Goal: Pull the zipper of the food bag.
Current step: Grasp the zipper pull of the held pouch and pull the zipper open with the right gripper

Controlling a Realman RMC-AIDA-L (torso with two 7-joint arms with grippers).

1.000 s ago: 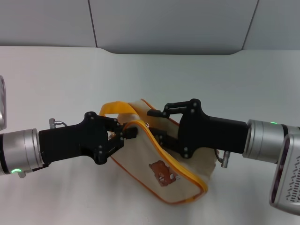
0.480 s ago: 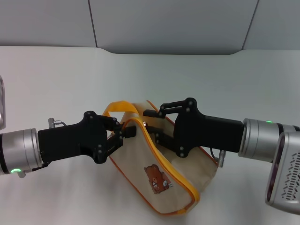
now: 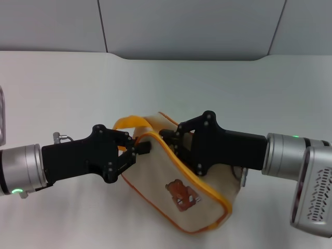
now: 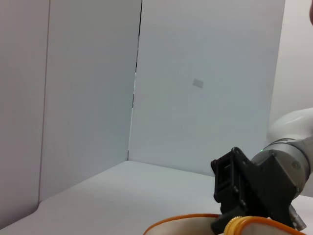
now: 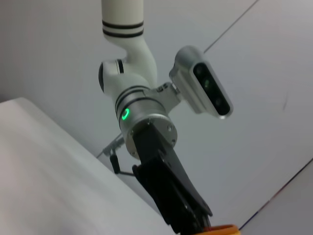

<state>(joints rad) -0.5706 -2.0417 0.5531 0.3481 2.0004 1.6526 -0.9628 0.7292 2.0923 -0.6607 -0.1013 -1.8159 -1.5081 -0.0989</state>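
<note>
We've got a plain white tabletop under everything, running back to grey wall panels with dark seams between them. There's a sliver of some grey object at the left edge, can't tell what it is.

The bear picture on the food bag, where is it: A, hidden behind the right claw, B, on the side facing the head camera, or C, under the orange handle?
B: the bear picture shows on the food bag side facing the camera, below the zipper.

Black grippers, silver wrists, seemingly green lights
</note>
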